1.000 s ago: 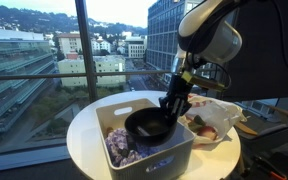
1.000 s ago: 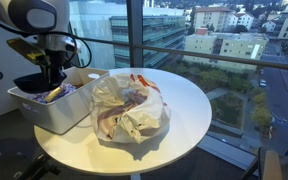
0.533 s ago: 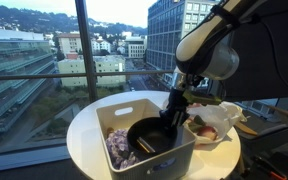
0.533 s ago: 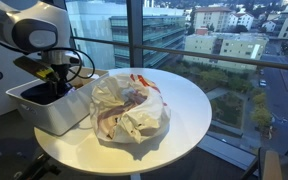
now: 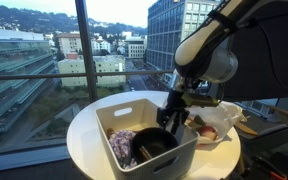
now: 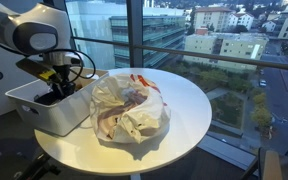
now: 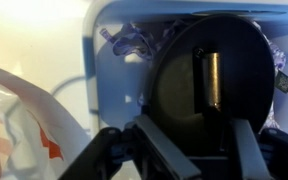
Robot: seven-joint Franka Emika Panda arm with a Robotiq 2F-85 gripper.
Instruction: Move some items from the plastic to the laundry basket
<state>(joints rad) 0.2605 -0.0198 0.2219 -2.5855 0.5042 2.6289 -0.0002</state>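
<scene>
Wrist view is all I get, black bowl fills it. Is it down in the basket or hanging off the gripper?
Observer: Down. In an exterior view the black bowl lies inside the white basket, the gripper open just over it.
Operator: Where's the basket on the table?
Observer: Near the rim of the round table, the plastic bag right beside it.
Operator: Anything left in the bag?
Observer: Yes, a reddish item shows inside it in an exterior view.
</scene>
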